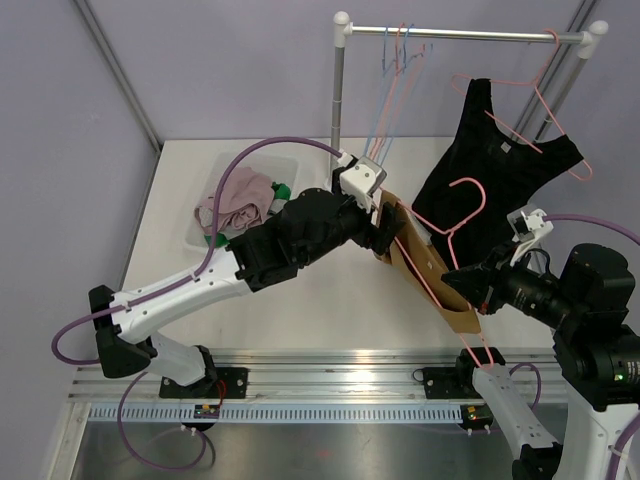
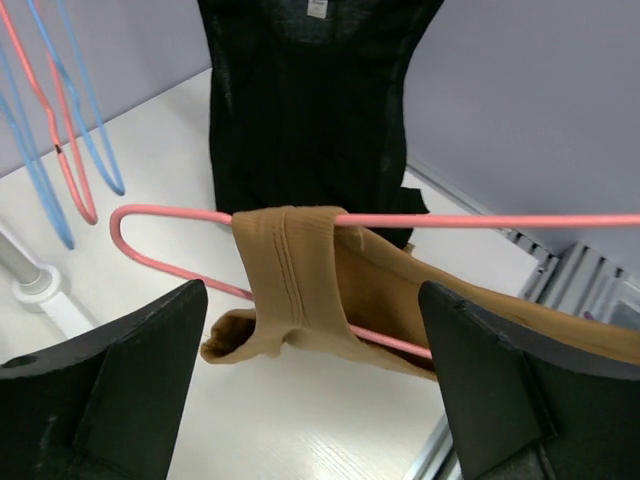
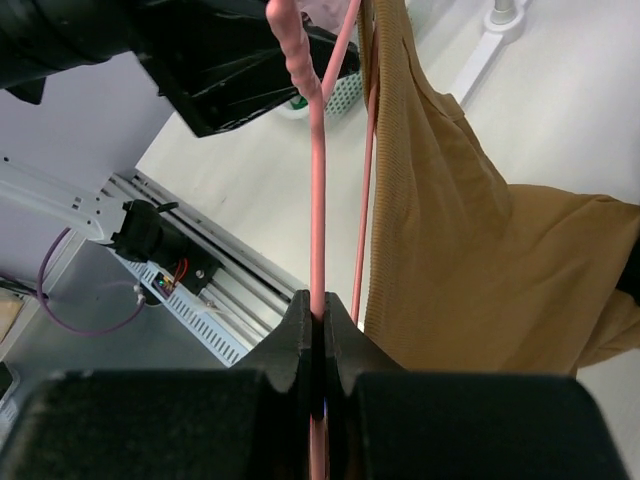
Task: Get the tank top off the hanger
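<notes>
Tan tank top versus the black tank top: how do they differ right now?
The tan tank top is light brown, the black tank top black. The tan one's pink hanger is pinched in the right gripper, off the rail; the black one's hanger hooks on the rail. Both hang on pink wire hangers.
</notes>
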Motion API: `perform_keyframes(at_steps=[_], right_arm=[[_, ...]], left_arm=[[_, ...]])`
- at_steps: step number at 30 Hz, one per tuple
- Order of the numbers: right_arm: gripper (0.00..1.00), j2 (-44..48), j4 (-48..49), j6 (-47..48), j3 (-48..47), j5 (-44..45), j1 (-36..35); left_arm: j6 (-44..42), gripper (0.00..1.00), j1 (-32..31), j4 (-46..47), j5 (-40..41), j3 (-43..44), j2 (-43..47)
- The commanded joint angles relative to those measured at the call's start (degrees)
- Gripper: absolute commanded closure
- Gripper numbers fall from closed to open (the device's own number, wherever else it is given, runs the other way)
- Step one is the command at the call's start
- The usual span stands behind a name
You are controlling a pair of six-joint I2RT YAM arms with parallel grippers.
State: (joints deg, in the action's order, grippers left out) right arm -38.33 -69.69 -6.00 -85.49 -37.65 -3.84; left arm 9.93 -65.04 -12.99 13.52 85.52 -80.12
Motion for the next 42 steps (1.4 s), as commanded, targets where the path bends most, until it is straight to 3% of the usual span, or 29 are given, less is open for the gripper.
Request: perform_keyframes(at_steps=[1,6,7,9,11,13,19,25,29,32,33,35,36,37,41,42], right_arm=[[1.0,0.2,3.8,-1.4,-1.7,-6.0,-0.6],[1.0,-0.1,4.2,-1.4,-2.3,-6.3,-0.6],[1.0,-0.2,4.1,-1.3,-2.6,-6.2,-0.6],[1.0,-0.3,3.9,-0.9,-2.7,-5.9,-0.6],[1.0,-0.4,3.9,-0.7,-2.6,-5.4,-0.6],[1.0,-0.7,4.0,-0.5,-2.3,-5.8,-0.7],[1.0,-2.4,3.5,3.0,-2.7,-10.2,-5.8],[1.0,-8.3,1.6,8.7,-8.3,-13.8,-16.3],[1.0,-9.8,4.9,9.4,-10.4,-18.5,-16.8],[1.0,-7.1,13.5,6.4,-6.5,-18.1,-16.8],[1.0,-5.8,21.0,3.8,-4.4,-17.4,-16.8],[1.0,-1.2,31.0,-3.0,5.0,-15.2,-16.8],[1.0,2.1,40.4,-4.6,8.6,-14.7,-16.9],[1.0,3.6,44.3,-5.8,14.9,-13.9,-16.8],[1.0,8.3,55.7,-8.3,24.7,-6.1,-16.8],[1.0,9.3,60.8,-9.6,26.2,-3.0,-16.8]], left_arm=[[-2.7,0.21,-0.4,4.9,4.9,3.1,-0.1],[-3.4,0.47,-0.4,4.7,6.2,2.2,-1.2],[-3.7,0.61,-0.4,4.6,7.0,2.1,-1.2],[-3.9,0.74,-0.4,4.2,7.7,1.7,-1.2],[-4.1,0.95,-0.4,3.8,9.3,1.3,-0.7],[-3.9,0.99,-0.3,3.0,12.6,0.8,0.0],[4.4,1.0,3.4,-7.1,32.1,3.0,3.5],[5.8,1.0,10.8,-13.7,33.2,4.0,11.9],[4.3,1.0,13.3,-17.7,32.1,7.0,13.3],[5.1,1.0,15.6,-20.1,29.5,7.9,14.3],[5.1,1.0,15.6,-20.0,28.2,6.5,14.9],[5.3,1.0,15.6,-18.2,22.6,3.8,17.4],[6.3,1.0,15.6,-17.4,18.8,0.6,18.5],[7.1,1.0,15.6,-16.5,17.3,-0.9,20.4],[10.9,1.0,15.6,-13.3,9.6,-8.9,24.3],[11.2,1.0,15.6,-12.0,3.3,-10.6,25.2]])
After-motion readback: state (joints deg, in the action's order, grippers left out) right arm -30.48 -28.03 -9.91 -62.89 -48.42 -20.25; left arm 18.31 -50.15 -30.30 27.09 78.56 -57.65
